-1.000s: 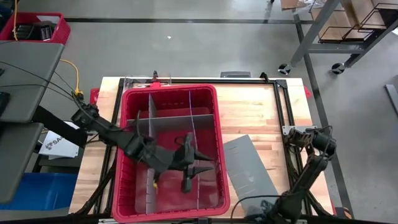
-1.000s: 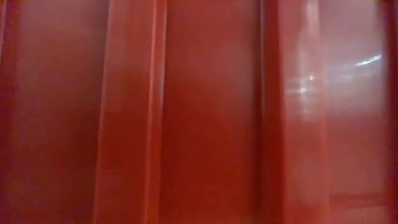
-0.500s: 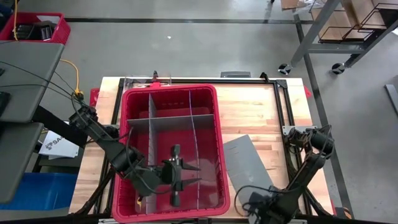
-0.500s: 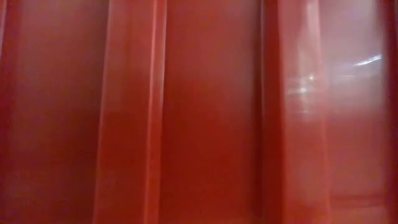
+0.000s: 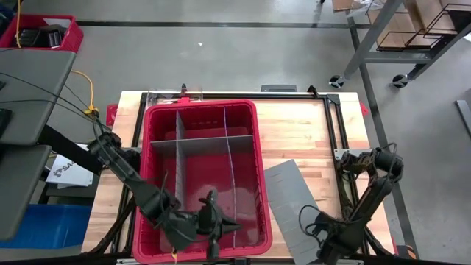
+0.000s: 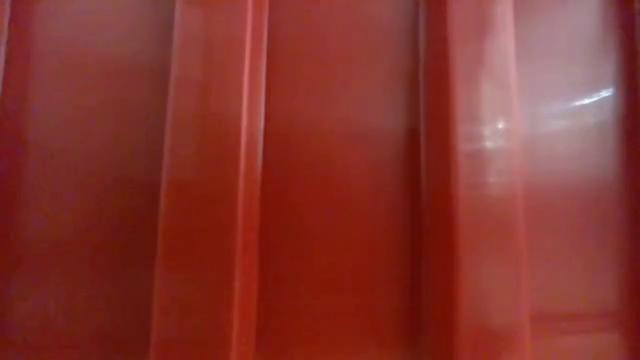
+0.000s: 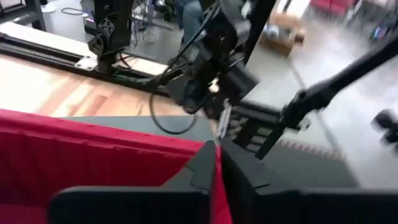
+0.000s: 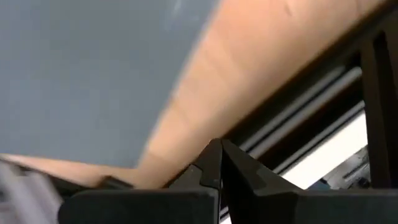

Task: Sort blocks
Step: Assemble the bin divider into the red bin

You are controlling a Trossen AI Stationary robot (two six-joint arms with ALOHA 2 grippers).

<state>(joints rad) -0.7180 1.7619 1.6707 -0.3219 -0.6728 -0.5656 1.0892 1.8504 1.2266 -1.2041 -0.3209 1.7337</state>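
No blocks can be made out anywhere. The red bin fills the low view, hiding everything behind it. The left gripper hangs over the bin's near end, fingers together, empty. The right gripper, likewise closed and empty, sits beside the loose grey divider sheet.

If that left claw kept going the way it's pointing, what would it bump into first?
Probably the red bin's wall. The left gripper is shut and hangs above the bin's near end, pointing at that wall, with the right arm beyond it. Depth is hard to judge, so it might pass just over the rim.

Red bin; grey slotted sheet; pale wood table
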